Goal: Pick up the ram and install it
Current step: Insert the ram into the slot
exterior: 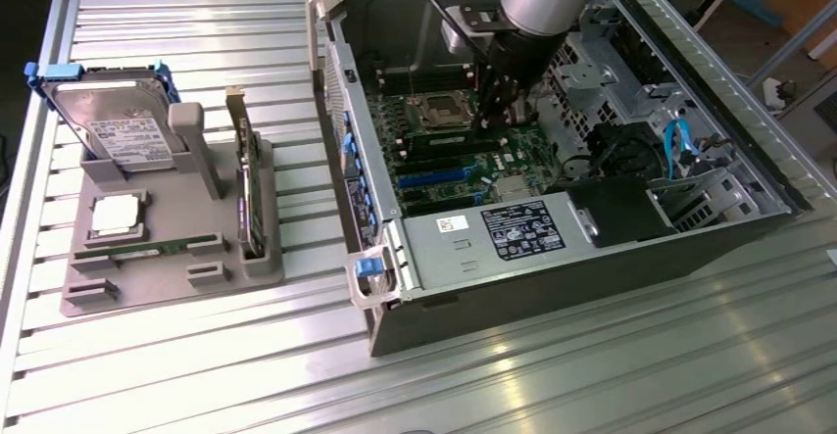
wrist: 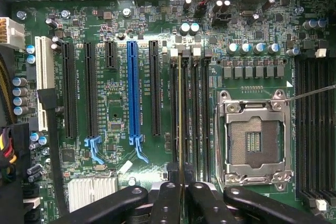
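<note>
One black two-fingered gripper [wrist: 182, 191] inside the open dark computer case [exterior: 523, 302], clamped on a thin green ram stick [wrist: 181, 114].
Its fingers press together on the stick's end. The stick shows edge-on, lined up along the black memory slots [wrist: 194, 108] of the green motherboard [wrist: 118, 129], beside the silver processor socket [wrist: 254, 140]. Well apart on the ribbed metal bench [exterior: 589, 385], a grey plastic holder [exterior: 171, 282] carries a second green stick [exterior: 137, 251].

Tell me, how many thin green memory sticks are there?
2. One ram stands edge-on in the shut jaws, at the memory slots; the other ram rests in the grey holder outside the case. More could be hidden.
</note>
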